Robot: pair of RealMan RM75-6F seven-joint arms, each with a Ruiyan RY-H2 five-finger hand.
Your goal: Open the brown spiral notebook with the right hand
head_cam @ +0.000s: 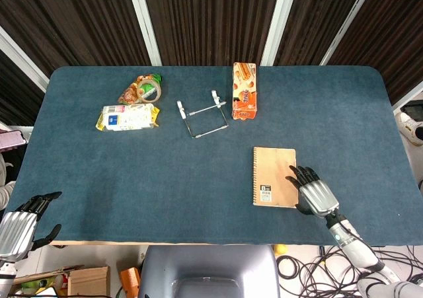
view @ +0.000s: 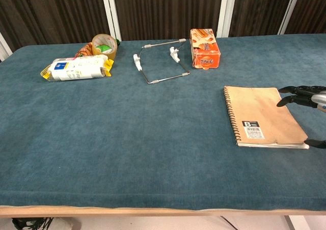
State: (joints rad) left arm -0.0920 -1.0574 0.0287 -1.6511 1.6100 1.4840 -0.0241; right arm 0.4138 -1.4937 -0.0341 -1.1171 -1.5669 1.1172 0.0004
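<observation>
The brown spiral notebook point(head_cam: 273, 176) point(view: 262, 116) lies closed on the blue table, spiral on its left side, label near the front. My right hand point(head_cam: 314, 195) point(view: 304, 98) hovers at the notebook's right edge with fingers spread and nothing held; its fingertips point(head_cam: 299, 173) reach just over the cover's right edge. The thumb shows near the front right corner in the chest view. My left hand point(head_cam: 18, 228) hangs off the table's front left corner, fingers apart, empty.
An orange snack box point(head_cam: 244, 99) stands behind the notebook. A wire frame with white clips point(head_cam: 202, 116) lies mid-table. A yellow-white packet point(head_cam: 128, 117) and a tape roll point(head_cam: 149, 89) sit at the back left. The table's front edge point(view: 153, 209) is near both hands.
</observation>
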